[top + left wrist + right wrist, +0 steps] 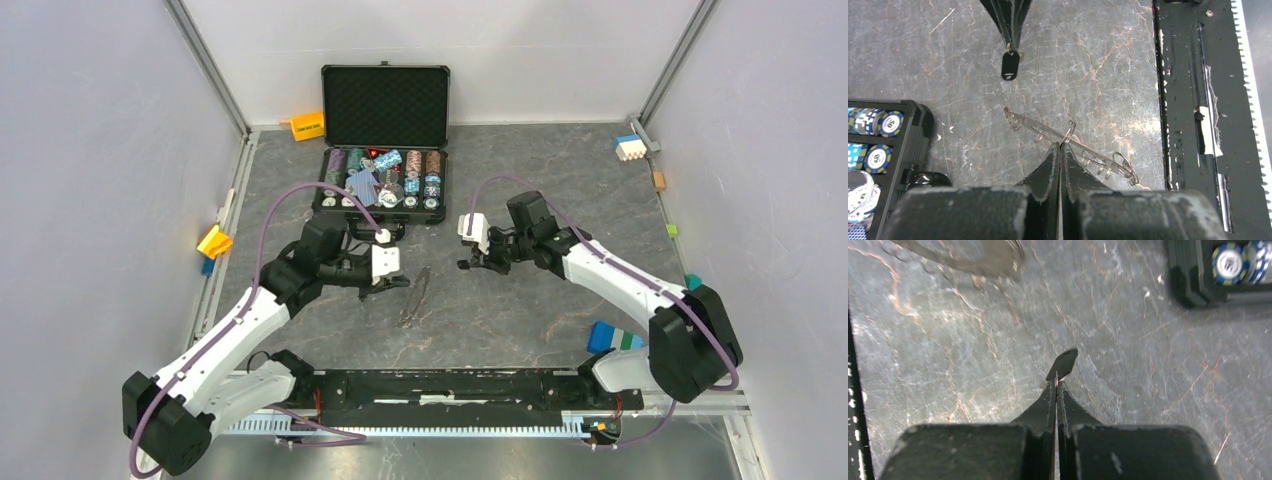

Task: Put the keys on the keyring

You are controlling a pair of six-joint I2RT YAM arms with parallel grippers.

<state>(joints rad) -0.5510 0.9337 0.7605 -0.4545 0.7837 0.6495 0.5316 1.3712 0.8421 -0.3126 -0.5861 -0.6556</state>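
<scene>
My left gripper (pixel 1061 146) is shut on a thin silver wire keyring (pixel 1070 131), which stands up from its fingertips. Below the ring a clear bar (pixel 1033 126) carrying several more wire rings is held up slantwise in the air at the same fingertips. Opposite, my right gripper (pixel 1056 384) is shut on one of the keys (pixel 1064 362), a small flat dark piece. In the left wrist view this key (pixel 1009 66) hangs from the right fingers (pixel 1009 25) above the table. From above, the left gripper (pixel 403 284) and the right gripper (pixel 466 266) face each other over the bar (pixel 414 297).
An open black case (pixel 385 150) of poker chips stands behind the grippers, and its corner shows in the wrist views (pixel 918 125) (pixel 1193 290). The black base rail (pixel 450 385) runs along the near edge. Small coloured blocks (pixel 306 126) (pixel 629 148) (pixel 214 242) lie by the walls.
</scene>
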